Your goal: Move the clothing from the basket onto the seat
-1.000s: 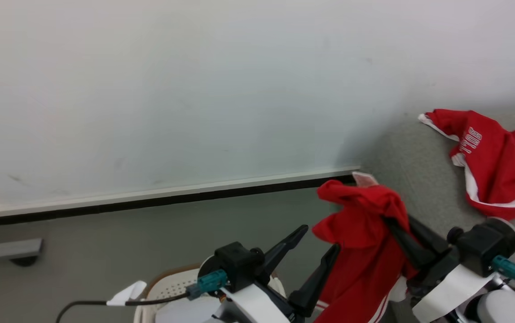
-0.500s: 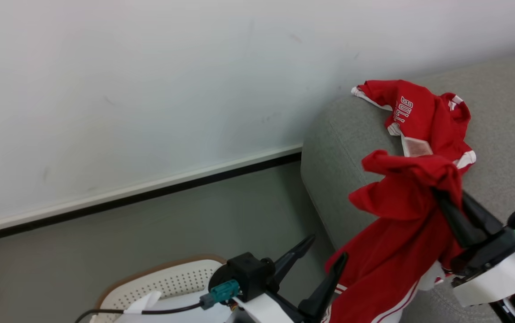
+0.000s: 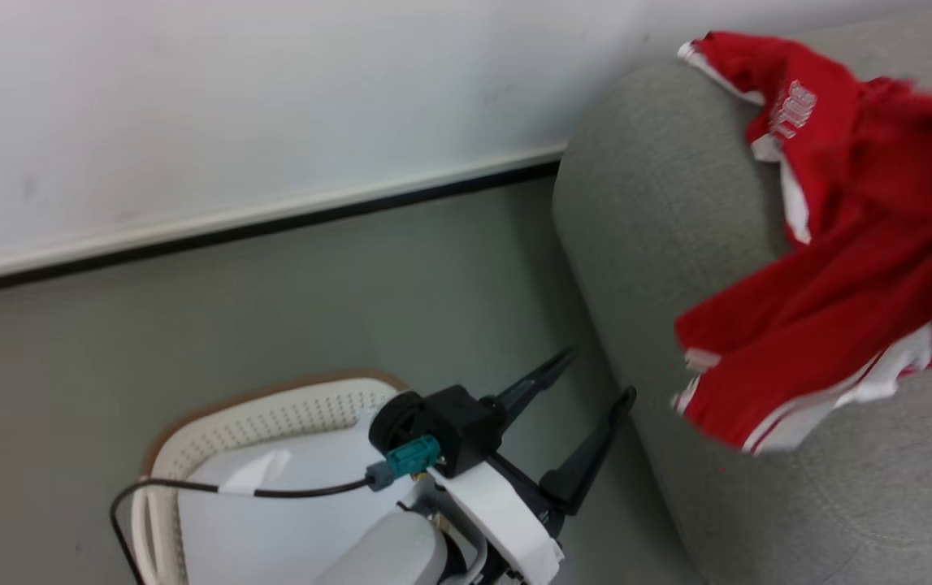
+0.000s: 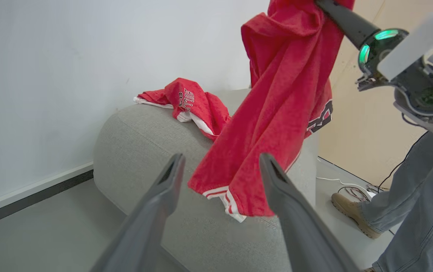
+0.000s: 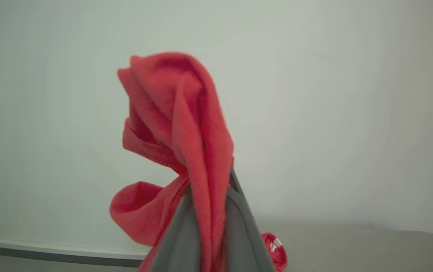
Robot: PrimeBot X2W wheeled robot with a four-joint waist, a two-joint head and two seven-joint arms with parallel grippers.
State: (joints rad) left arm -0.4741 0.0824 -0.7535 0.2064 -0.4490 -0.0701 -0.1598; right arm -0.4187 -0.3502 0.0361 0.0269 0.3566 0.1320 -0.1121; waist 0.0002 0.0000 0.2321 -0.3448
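1. Right gripper [image 5: 210, 181] is pinching a red garment [image 4: 276, 113], hanging over the seat's [image 4: 144, 139] end, hem maybe touching.
2. Left gripper [image 4: 221, 158] is hovering spread, empty, by the basket [image 3: 270, 418].
3. Second garment [image 4: 193, 105] is lying at seat's end.

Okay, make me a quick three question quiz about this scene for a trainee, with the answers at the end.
1. True or false: the right pincer is shut on the hanging garment.
2. The second garment lies: A on the sofa; B in the basket; C on the floor.
3. Fill in: the left pincer is ____ and holds nothing.
Key: 1 true; 2 A; 3 open.
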